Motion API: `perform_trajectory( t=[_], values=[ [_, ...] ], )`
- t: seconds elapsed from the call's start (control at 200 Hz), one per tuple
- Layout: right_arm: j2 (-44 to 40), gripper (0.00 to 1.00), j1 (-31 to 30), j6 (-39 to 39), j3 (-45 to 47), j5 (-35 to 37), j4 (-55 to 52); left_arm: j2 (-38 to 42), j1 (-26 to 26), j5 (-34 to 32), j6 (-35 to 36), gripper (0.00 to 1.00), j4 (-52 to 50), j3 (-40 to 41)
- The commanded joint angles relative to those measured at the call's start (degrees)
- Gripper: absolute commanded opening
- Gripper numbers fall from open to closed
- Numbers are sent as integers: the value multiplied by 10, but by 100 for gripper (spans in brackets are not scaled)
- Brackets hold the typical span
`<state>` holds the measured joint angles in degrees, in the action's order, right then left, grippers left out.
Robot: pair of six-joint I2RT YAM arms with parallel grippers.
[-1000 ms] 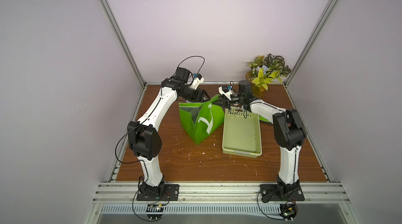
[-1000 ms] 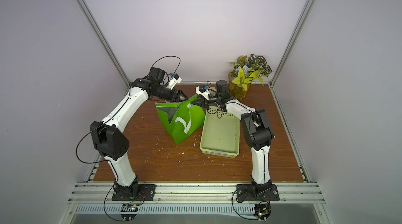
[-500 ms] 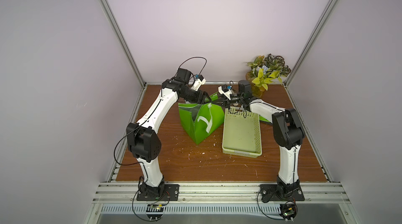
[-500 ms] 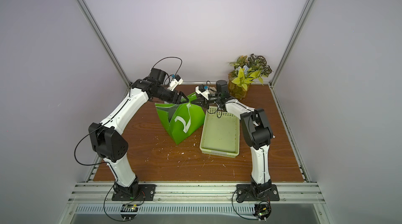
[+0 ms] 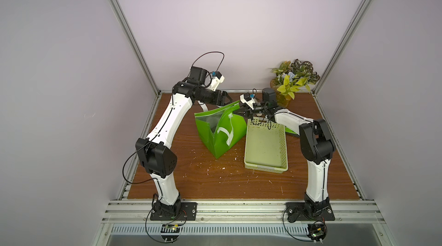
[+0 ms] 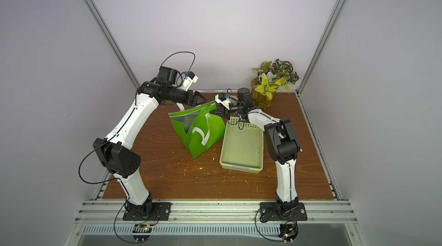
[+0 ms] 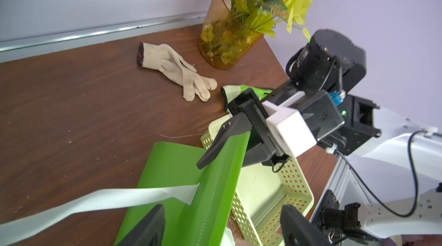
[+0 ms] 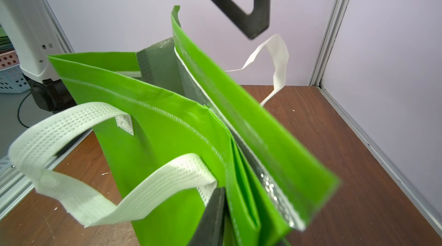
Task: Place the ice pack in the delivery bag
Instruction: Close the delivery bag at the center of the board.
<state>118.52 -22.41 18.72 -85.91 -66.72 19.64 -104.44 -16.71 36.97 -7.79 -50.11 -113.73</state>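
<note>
My right hand (image 5: 240, 112) is closed on the top rim of the delivery bag (image 5: 222, 134), pinching the green edge at the corner nearest the basket; the left wrist view shows one black finger (image 7: 224, 142) lying over the folded flap and the other hidden behind it. My left hand (image 5: 227, 100) hangs just above the far rim, fingers spread wide and holding nothing. The bag stands on the tabletop (image 5: 215, 185), leaning a little, its mouth pulled into a narrow wedge. A strip of silver lining (image 8: 157, 63) shows inside, and one white strap handle (image 8: 71, 161) loops loose towards the right wrist camera. I cannot find the ice pack in any view. The pale green basket (image 5: 265, 169) just beside the bag looks empty, and most of the bag's inside is hidden, so the pack may already be in there. As I read it, the step in hand is holding the mouth open. To do it well I would keep the pinch firm and draw the rim gently outward, not upward, since this light, soft bag would probably tip or lift. I would also keep the left hand clear of the strap loops to avoid a snag. A work glove (image 7: 177, 70) and a vase of leaves (image 5: 291, 82) sit towards the back, well apart from the bag, and play no part here
</note>
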Motion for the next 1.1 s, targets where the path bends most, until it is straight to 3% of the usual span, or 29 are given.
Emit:
perform_trajectory(
  t=[0.0,0.185,1.091],
  values=[
    [-2,20,1,-3,-14,-3,-3,-18,12,-21,-6,73,-6,-6],
    [-2,20,2,-2,-15,-3,-6,-38,4,-22,-2,64,-7,0],
    [3,20,2,4,-24,3,-19,-32,-28,-25,17,64,-7,61]
  ],
)
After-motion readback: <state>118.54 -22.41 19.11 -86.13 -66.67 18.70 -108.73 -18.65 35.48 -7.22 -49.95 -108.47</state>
